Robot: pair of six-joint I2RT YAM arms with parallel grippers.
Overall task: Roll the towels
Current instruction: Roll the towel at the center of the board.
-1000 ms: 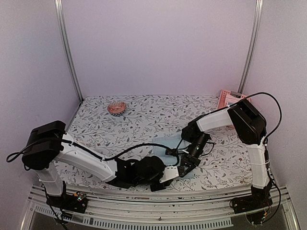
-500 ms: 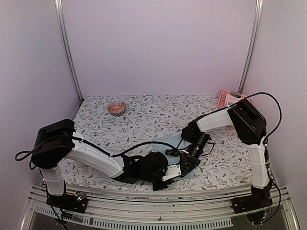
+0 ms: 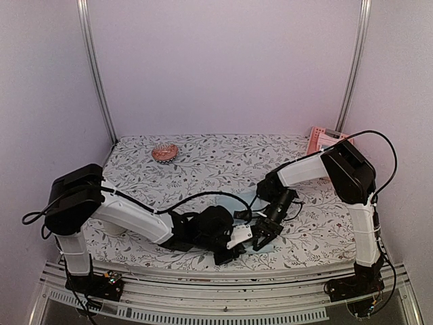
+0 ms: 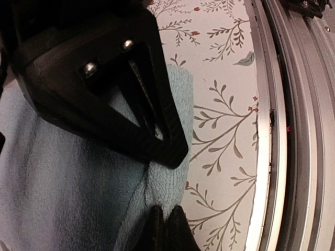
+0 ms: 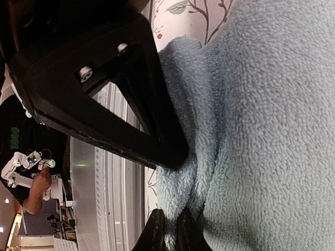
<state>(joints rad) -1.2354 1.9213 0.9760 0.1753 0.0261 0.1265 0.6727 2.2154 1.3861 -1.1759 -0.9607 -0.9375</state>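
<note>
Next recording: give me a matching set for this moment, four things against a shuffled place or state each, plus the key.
Things:
1. light blue towel
2. left gripper
3. round orange object
4. pink object

Place or state:
A. far right corner of the table
B. shut on a towel fold
C. far side, toward the left
D. lying by the near edge

Pairs: 1-D, 2-B, 3-C, 4-A

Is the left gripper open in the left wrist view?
No, the left gripper is shut, its tips pinching a fold of the blue towel.
</note>
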